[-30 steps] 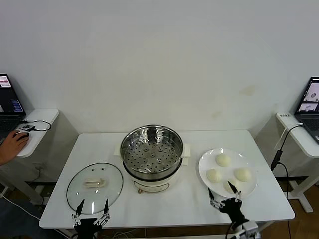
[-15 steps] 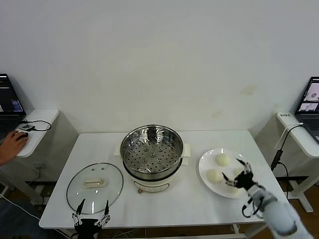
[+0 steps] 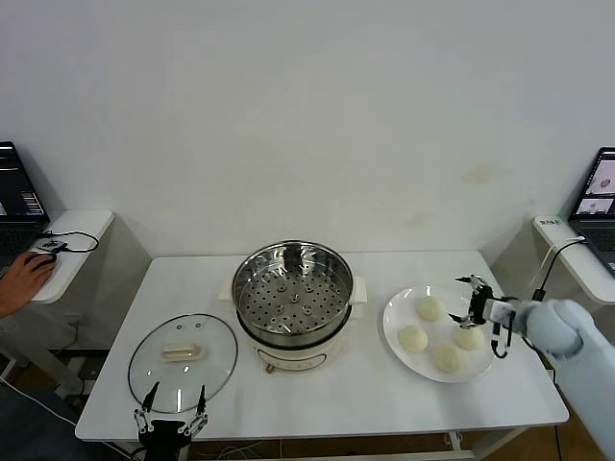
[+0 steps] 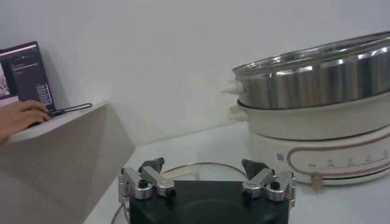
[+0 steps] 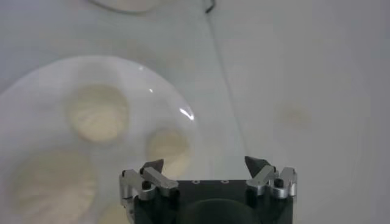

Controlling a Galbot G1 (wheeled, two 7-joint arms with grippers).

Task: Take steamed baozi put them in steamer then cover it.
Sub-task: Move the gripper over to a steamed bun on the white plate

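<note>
On the counter's (image 3: 365,394) near edge the left claw (image 3: 171,424) waits spread wide, empty, just before the clear glass cover (image 3: 183,353) lying flat. Behind sits the shiny steamer (image 3: 292,298), basket bare. To its right four smooth cream baozi (image 3: 413,338) rest on a white plate (image 3: 394,312); the right claw (image 3: 473,298) hovers spread above them, holding nothing.

Lab test setup, plain white wall (image 3: 307,115), white folding table (image 3: 317,384) on bare floor, side desks (image 3: 82,230) either end with open laptops (image 3: 14,187), operator's hand (image 3: 17,279) on a mouse, trailing cables (image 3: 538,288)
</note>
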